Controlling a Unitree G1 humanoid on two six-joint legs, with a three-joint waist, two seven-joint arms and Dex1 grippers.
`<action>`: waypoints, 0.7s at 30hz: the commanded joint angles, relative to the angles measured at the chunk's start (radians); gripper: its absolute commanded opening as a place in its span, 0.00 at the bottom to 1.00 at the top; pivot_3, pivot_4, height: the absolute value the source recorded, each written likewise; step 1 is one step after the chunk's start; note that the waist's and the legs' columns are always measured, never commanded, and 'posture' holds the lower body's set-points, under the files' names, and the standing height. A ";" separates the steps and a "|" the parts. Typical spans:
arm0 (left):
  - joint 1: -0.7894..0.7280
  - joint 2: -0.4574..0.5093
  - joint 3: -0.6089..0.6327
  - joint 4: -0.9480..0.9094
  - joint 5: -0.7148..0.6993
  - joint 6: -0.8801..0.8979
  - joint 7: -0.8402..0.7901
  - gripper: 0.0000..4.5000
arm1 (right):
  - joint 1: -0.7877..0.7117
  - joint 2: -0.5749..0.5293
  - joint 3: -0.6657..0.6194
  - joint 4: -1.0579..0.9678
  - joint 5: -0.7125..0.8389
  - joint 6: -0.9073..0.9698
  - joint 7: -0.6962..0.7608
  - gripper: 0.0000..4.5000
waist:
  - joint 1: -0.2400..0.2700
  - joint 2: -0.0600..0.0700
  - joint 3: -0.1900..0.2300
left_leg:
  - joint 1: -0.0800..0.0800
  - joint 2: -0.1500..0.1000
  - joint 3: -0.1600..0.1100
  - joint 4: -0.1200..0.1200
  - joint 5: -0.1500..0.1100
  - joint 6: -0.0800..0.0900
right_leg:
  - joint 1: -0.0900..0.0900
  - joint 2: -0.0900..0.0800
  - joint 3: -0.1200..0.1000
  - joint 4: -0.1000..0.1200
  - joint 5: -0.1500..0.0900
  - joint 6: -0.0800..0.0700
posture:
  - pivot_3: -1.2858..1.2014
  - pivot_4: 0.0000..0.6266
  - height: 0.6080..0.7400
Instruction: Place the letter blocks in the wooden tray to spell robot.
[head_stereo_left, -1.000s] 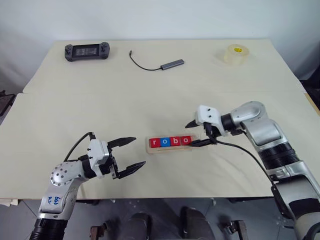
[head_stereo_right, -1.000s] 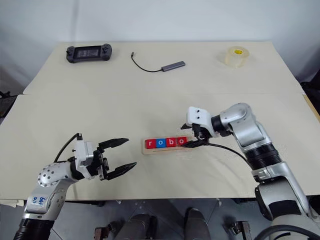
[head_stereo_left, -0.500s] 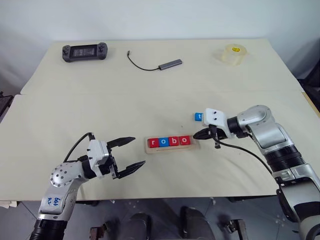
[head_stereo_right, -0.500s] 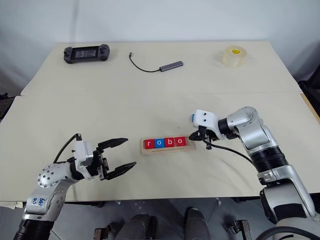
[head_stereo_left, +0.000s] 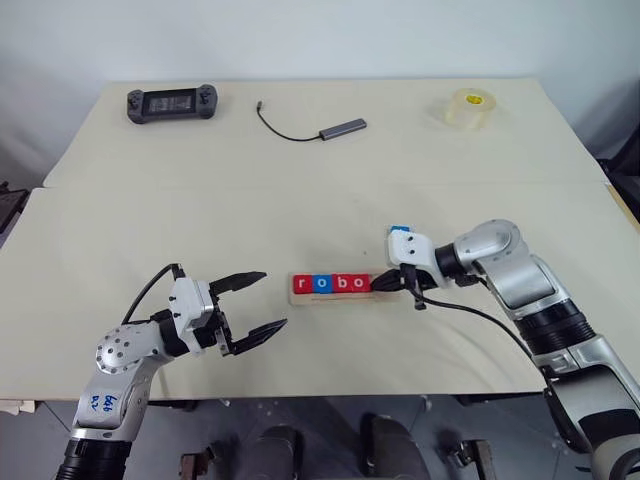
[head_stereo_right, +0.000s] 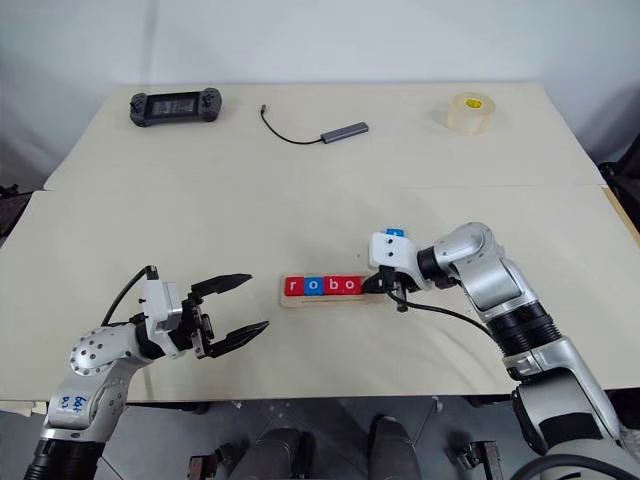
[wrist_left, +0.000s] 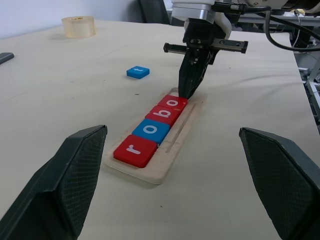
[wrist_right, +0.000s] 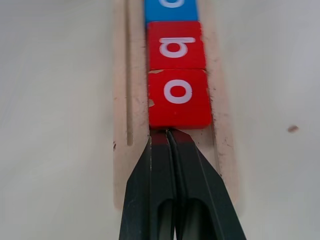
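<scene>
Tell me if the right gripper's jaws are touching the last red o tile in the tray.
Touching. In the right wrist view the right gripper, jaws shut, has its tips pressed against the near edge of the red o tile in the wooden tray, with no gap.

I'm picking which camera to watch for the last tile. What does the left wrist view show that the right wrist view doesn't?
Left wrist view: the loose blue t tile on the table beside the wooden tray, the red r tile, a tape roll, and the open left gripper.

Right wrist view: chipped paint on the last o tile.

Both: the shut right gripper at that tile's end, with o, b, o seated.
</scene>
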 joint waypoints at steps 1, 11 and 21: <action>0.006 0.010 0.015 -0.044 -0.002 -0.012 0.005 1.00 | 0.011 -0.017 -0.007 -0.056 0.022 0.022 0.017 0.01 | -0.001 0.000 0.000 | 0.000 0.000 0.000 0.000 0.000 0.000 | 0.000 0.000 0.000 0.000 0.000 0.000 | 0.52 0.24 1.00; -0.009 0.001 0.004 -0.016 -0.001 -0.020 -0.007 1.00 | 0.111 -0.096 -0.236 -0.147 0.162 0.015 -0.032 0.09 | 0.005 0.000 0.000 | 0.000 -0.001 0.000 0.000 0.000 0.000 | 0.000 0.000 0.000 0.000 0.000 0.000 | 0.52 0.24 1.00; -0.091 -0.004 -0.010 0.089 -0.002 -0.031 -0.058 1.00 | 0.577 -0.064 -0.652 -0.321 0.258 -0.093 -0.303 0.85 | 0.028 0.000 0.000 | 0.000 -0.001 0.000 0.000 0.000 0.000 | 0.001 0.000 0.000 0.000 0.000 0.000 | 0.52 0.24 1.00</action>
